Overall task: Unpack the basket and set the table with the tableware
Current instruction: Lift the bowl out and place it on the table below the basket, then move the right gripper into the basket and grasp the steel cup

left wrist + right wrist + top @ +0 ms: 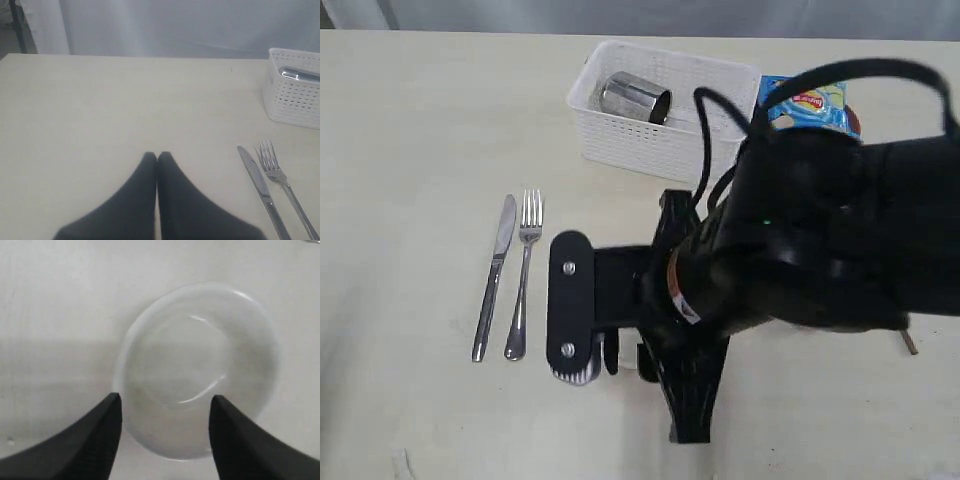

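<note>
The right gripper [165, 400] is standing open over the bowl [200, 365], which is sitting flat on the table [410, 150], probably to complete the place beside the fork [523, 275] and knife [495, 280]. The left gripper [157, 156] is hovering closed, empty. The cup [635, 97] is lying in the basket [650, 150] near the far edge.

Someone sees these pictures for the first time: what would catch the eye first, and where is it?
First, the bulky black right arm fills the right half of the exterior view, its pincer open over a pale bowl on the table. Next come the knife and fork lying side by side left of the arm, and behind them the white basket with a steel cup on its side inside.
</note>
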You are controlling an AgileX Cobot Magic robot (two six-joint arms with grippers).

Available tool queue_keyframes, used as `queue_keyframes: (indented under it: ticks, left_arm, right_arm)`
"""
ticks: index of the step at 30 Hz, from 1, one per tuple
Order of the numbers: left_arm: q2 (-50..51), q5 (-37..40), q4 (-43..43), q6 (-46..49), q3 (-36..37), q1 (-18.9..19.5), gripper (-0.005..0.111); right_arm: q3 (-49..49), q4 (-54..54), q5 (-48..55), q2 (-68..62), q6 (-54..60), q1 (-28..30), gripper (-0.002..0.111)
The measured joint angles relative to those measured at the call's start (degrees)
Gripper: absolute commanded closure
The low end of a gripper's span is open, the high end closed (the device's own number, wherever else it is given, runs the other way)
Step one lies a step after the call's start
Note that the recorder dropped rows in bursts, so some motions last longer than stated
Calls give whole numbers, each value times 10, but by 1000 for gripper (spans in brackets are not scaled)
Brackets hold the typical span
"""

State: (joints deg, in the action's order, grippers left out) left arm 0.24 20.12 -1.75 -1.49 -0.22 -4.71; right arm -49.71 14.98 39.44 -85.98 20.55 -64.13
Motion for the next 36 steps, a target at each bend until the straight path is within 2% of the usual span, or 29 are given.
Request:
queue_keyframes:
  ticks: [4, 6, 11, 13, 16, 20, 22, 25, 27, 36]
  left_arm:
    - [0, 0, 0, 0, 0, 0, 107]
    - [0, 0, 0, 0, 0, 0, 107]
    - [0, 0, 0, 0, 0, 0, 107]
    - [0, 0, 0, 0, 0, 0, 107]
    - [0, 0, 0, 0, 0, 0, 107]
    - [0, 0, 0, 0, 0, 0, 107]
    - [0, 0, 0, 0, 0, 0, 107]
    - [0, 0, 0, 0, 0, 0, 107]
    - [0, 0, 0, 0, 0, 0, 107]
    - [0, 0, 0, 0, 0, 0, 107]
  right_arm:
    - [-38, 107, 8, 29, -170, 4, 76]
    - [-74, 144, 9, 33, -246, 25, 77]
    - [-186, 151, 3, 12, -360, 139, 77]
    - [-233, 114, -3, -6, -387, 192, 80]
    - [-285, -1, -8, -40, -403, 278, 81]
    - [-319, -209, -13, -105, -335, 371, 79]
    - [-333, -319, -14, -140, -290, 401, 71]
    - [-359, -446, -14, -194, -230, 425, 61]
    - [-386, -492, -14, -230, -209, 429, 61]
    - [-501, -510, 28, -353, -255, 431, 62]
